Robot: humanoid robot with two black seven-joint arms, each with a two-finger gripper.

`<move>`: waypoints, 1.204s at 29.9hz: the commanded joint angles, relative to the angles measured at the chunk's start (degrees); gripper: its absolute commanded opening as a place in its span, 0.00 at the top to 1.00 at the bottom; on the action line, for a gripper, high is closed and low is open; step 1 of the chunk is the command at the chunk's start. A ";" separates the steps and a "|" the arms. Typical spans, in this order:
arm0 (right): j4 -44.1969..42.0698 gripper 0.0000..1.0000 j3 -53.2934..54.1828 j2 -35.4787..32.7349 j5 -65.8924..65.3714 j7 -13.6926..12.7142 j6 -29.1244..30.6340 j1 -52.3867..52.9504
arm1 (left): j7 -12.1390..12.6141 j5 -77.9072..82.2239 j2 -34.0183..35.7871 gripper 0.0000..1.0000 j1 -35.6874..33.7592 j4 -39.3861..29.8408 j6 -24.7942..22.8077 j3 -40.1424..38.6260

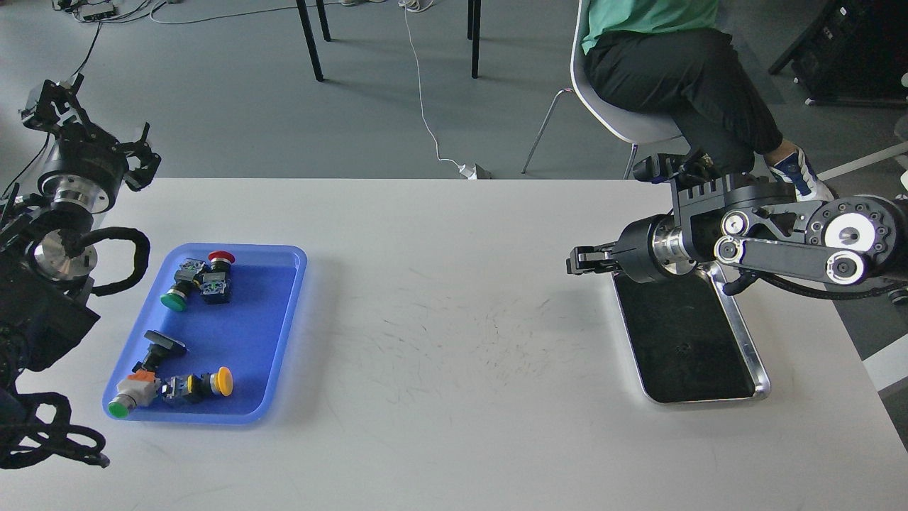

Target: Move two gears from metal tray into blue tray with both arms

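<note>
The metal tray (755, 369) lies at the right of the table, its dark floor bare except for one tiny dark mark (684, 348) that may be a gear. No other gear shows. My right gripper (583, 261) points left, above the table just past the tray's far left corner. It is dark, and I cannot tell whether its fingers hold anything. The blue tray (273, 333) lies at the left and holds only push-button switches. My left gripper (96, 124) is raised beyond the table's far left corner, fingers spread, empty.
Several push-button switches lie in the blue tray: red and green caps (195, 278) at its far end, yellow and green caps (170, 387) at its near end. A person sits on a chair (617, 117) behind the table's far right.
</note>
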 commanded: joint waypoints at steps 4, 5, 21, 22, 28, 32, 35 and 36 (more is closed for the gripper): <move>-3.87 0.98 0.37 11.15 2.86 2.13 -3.61 -0.12 | 0.00 -0.07 -0.01 0.01 0.01 -0.01 0.00 0.00; -4.93 0.98 0.37 12.56 2.86 2.22 -3.70 -0.39 | 0.00 -0.07 -0.01 0.01 0.01 -0.01 0.00 0.00; -20.66 0.98 3.45 25.23 4.97 3.63 -5.63 -9.52 | 0.00 -0.07 -0.19 0.01 0.01 -0.01 0.00 0.00; -21.19 0.98 3.54 25.23 4.97 3.72 -5.72 -9.88 | 0.00 -0.07 -0.19 0.01 0.01 -0.01 0.00 0.00; -22.52 0.98 5.20 25.23 6.45 4.59 -5.63 -11.72 | 0.00 -0.07 -0.19 0.01 0.01 -0.01 0.00 0.00; -21.38 0.98 6.79 25.23 10.85 5.39 -5.19 -12.08 | 0.00 -0.07 -0.19 0.01 0.01 -0.01 0.00 0.00; -19.89 0.98 7.49 25.23 13.75 5.74 -4.93 -12.08 | 0.00 -0.07 -0.19 0.01 0.01 -0.01 0.00 0.00; -19.18 0.98 7.58 25.23 14.71 5.83 -4.93 -12.17 | 0.00 -0.07 -0.19 0.01 0.01 -0.01 0.00 0.00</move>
